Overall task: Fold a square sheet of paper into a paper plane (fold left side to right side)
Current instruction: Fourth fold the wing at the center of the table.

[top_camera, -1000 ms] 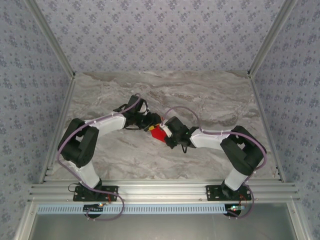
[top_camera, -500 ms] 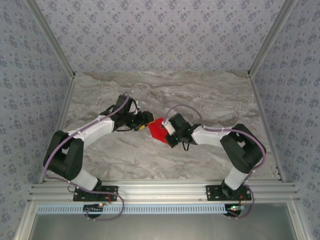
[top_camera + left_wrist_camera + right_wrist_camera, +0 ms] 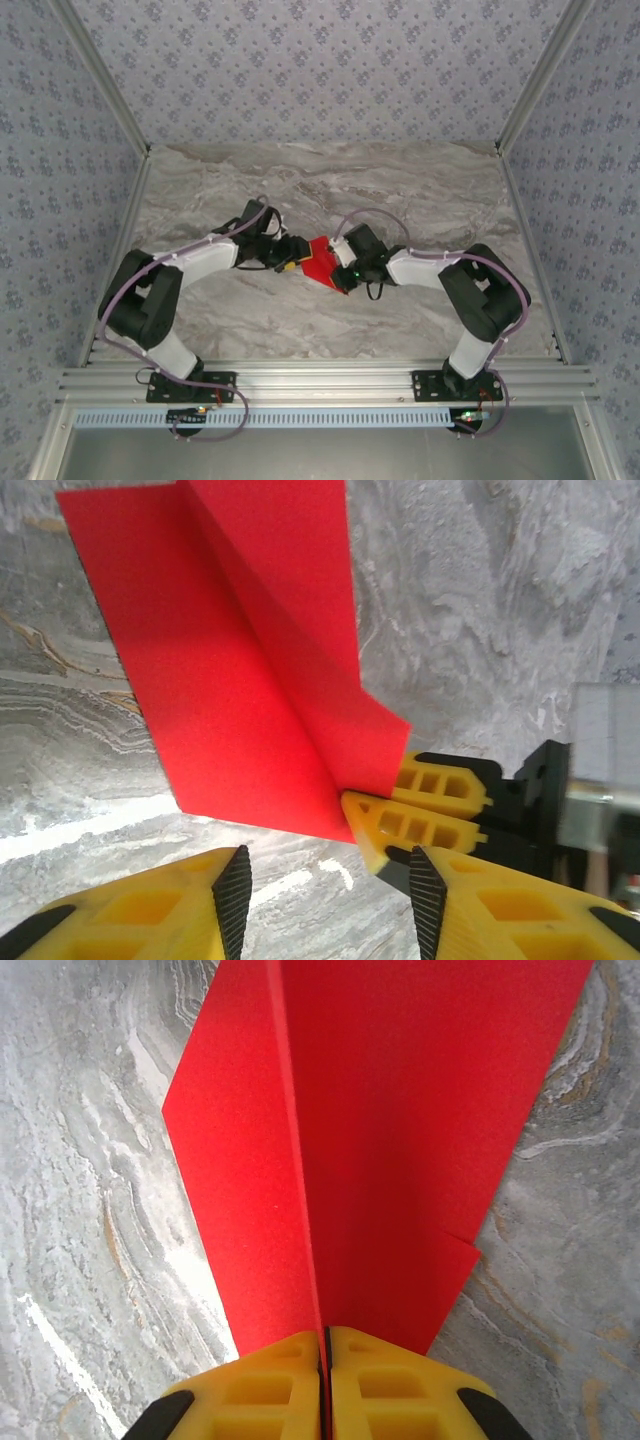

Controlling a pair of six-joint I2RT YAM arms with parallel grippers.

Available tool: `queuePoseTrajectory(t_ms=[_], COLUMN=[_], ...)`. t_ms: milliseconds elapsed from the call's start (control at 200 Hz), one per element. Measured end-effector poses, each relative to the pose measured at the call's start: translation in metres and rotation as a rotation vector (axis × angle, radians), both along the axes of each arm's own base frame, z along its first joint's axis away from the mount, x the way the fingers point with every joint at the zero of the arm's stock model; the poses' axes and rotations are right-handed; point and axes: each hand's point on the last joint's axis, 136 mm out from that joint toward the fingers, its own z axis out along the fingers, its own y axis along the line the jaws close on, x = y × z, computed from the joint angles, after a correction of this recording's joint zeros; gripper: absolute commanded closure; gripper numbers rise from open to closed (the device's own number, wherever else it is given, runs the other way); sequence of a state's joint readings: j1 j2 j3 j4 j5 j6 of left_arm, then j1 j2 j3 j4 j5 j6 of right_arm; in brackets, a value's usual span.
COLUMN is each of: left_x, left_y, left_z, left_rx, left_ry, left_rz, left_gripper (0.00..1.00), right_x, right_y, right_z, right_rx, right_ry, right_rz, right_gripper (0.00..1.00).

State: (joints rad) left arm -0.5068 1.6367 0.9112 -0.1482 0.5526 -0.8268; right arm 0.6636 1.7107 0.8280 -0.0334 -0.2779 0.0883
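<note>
**Part-folded paper plane** [image 3: 320, 263] lying mid-counter [image 3: 430, 195], between the two hands. The right hand [image 3: 326, 1345], reaching in from the right, is closed on the raised centre crease, apparently to keep the ridge upright and stop the paper sliding. The left hand [image 3: 326, 872] hovers just left of the paper with fingers apart, gripping nothing. It is probably placed to carry the left flap over to the right.

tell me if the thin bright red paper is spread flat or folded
Folded: the bright red paper stands up along a centre crease, pinched by the shut right gripper.
</note>
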Motion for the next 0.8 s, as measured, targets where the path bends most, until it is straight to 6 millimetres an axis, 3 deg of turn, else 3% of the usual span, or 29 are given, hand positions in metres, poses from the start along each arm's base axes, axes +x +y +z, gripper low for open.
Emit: queuePoseTrajectory(t_ms=[255,550,799], left_x=[0.002,0.015,0.018], left_y=[-0.013,-0.032,-0.034], left_z=[-0.022,-0.027,-0.042], left_rx=[0.013,-0.007,0.005], left_ry=[0.044,0.04,0.066], left_rz=[-0.028,-0.056,-0.057], left_gripper=[0.56,0.55,0.54], right_x=[0.0,-0.001,0.0], right_y=[-0.001,0.0,-0.001], right_z=[-0.001,-0.001,-0.001], right_rx=[0.04,0.055,0.069], right_ry=[0.035,0.045,0.06], right_rz=[-0.004,-0.008,-0.013], right_gripper=[0.92,0.92,0.91])
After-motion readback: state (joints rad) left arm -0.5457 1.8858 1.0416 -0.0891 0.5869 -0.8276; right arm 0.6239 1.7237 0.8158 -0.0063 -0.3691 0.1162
